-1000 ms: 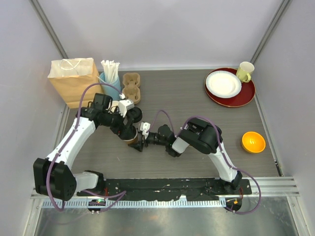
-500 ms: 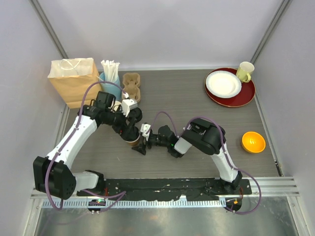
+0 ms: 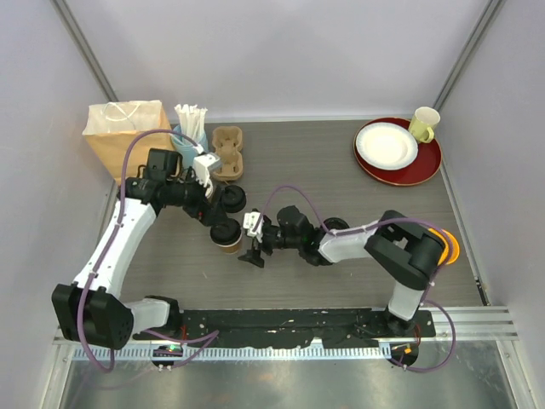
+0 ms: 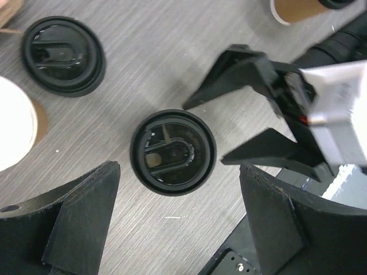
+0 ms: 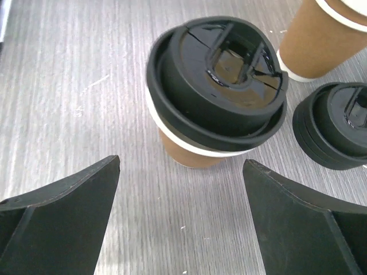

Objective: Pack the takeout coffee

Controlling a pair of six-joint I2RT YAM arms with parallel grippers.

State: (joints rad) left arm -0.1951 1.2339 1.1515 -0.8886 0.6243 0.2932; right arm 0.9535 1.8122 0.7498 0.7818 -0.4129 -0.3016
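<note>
A brown paper cup (image 3: pixel 227 235) of takeout coffee with a black lid stands on the table; its lid (image 5: pixel 218 86) sits slightly askew. My right gripper (image 3: pixel 250 246) is open just to its right, level with the cup (image 5: pixel 189 152) and not touching it. My left gripper (image 4: pixel 179 167) hangs open above the cup (image 4: pixel 173 152) and holds nothing. A loose black lid (image 3: pixel 234 198) lies close behind. Beside the lid (image 5: pixel 335 123) stands an unlidded brown cup (image 5: pixel 327 40), which the top view hides under my left arm. Its white inside (image 4: pixel 11 129) shows from above.
A kraft paper bag (image 3: pixel 126 136), a blue cup of straws (image 3: pixel 192 141) and a pulp cup carrier (image 3: pixel 227 152) stand at the back left. A red tray (image 3: pixel 423 166) with a white plate and a yellow mug sits back right. An orange bowl (image 3: pixel 445 247) is near my right elbow.
My left gripper has drawn back up and to the left, uncovering the lidded cup. My right gripper has opened wider beside it, and that arm's elbow has swung out to the right.
</note>
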